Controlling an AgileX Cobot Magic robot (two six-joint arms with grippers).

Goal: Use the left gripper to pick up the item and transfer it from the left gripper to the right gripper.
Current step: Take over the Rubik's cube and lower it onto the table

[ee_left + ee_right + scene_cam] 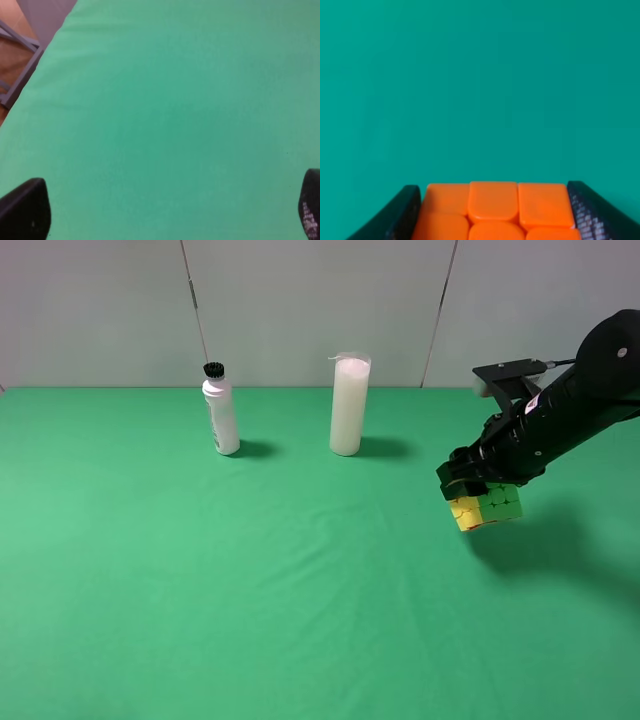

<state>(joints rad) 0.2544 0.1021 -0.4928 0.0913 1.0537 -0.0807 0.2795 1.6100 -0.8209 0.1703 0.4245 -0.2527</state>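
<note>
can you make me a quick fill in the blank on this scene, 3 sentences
The cube is held by the ____ gripper.
The face of the cube between the fingers in the right wrist view is ____.
The bottle has a ____ cap.

Missing words: right; orange; black

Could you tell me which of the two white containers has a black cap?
The bottle on the left; the tall white cylinder beside it has none.
</note>
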